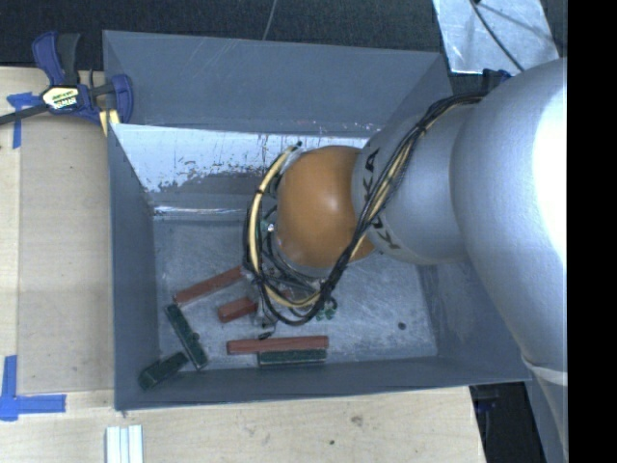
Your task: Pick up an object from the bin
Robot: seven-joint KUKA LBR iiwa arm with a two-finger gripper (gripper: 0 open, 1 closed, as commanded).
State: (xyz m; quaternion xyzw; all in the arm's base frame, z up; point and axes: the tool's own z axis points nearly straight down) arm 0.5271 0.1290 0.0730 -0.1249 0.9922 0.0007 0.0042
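Observation:
My gripper point(268, 318) hangs low over the middle of the bin floor, mostly hidden under the arm's orange cover and cables. Just left of it lies a short brown block point(236, 309). A longer brown bar point(207, 285) lies slanted further left. Right below the gripper a long brown bar point(278, 344) lies flat, with a dark green bar point(292, 358) against its near side. I see nothing held.
A dark green bar point(185, 336) lies slanted at the bin's front left, and a shorter dark green piece point(162, 370) sits in the front left corner. The big silver arm covers the bin's right side.

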